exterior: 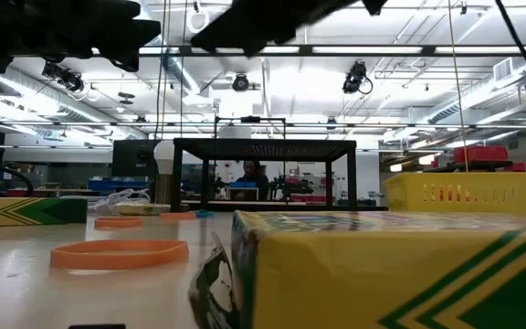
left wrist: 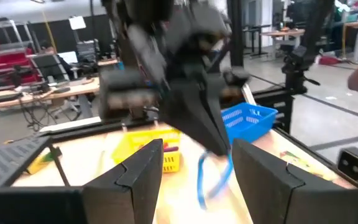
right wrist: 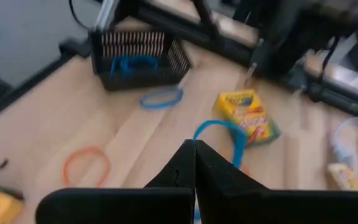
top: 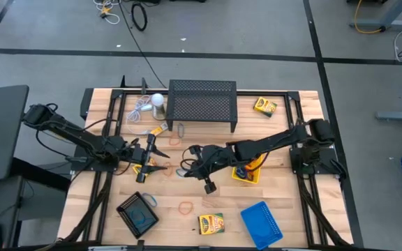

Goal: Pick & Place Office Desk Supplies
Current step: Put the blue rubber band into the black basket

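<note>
At table centre: right gripper [right wrist: 194,155], fingers pressed together on a thin blue rubber-band loop [right wrist: 225,134] that dangles from the tips.
Left gripper [top: 147,150]: fingers apart, nothing between them, just left of the right one.
Done: black mesh tray [top: 137,213], near left, holds a blue loop; yellow mesh tray [top: 248,172] holds items.
Left: orange loop [top: 185,206] and yellow-green crayon boxes [top: 211,223] loose on the wood; blue mesh tray [top: 262,223] looks bare.
Hard to tell: the yellow tray's contents, partly under the right arm.
</note>
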